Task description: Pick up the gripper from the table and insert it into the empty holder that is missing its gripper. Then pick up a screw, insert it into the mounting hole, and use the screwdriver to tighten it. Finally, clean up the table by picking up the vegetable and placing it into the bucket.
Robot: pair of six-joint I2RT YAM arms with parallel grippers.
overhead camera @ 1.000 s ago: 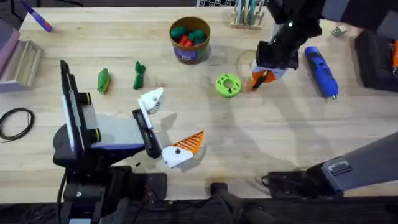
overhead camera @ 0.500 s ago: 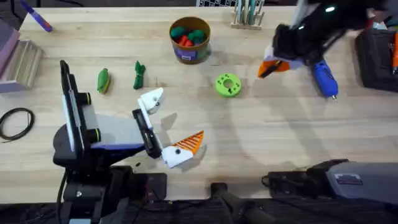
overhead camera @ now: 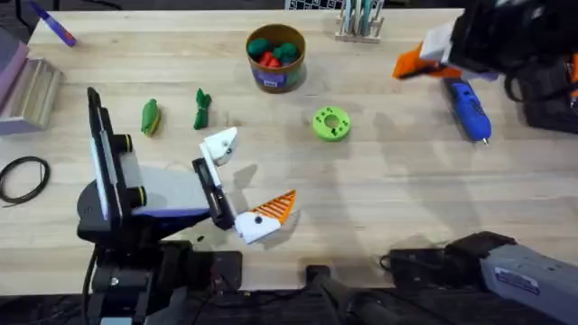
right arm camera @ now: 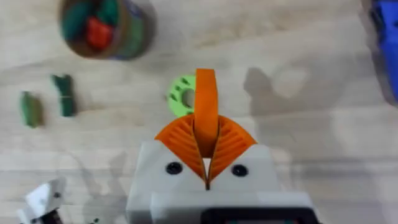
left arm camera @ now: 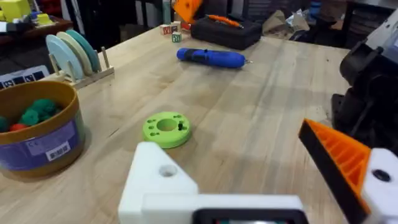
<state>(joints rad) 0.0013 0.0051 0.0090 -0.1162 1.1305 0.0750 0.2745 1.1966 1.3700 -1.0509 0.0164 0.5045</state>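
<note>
The right gripper (right arm camera: 206, 163) is clamped on the orange finger (right arm camera: 206, 109); next comes carrying it to the empty white mount (overhead camera: 220, 144).

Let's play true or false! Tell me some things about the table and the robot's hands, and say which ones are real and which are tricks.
1. The right gripper is squeezing the little orange gripper. True.
2. The blue screwdriver is standing inside the bucket. False: it lies flat on the table, far from the bucket.
3. The left arm's empty holder has no orange finger in it. True.
4. The green disc sits on top of the bucket. False: it lies on the table beside it.
5. Two green vegetables lie on the table. True.
</note>
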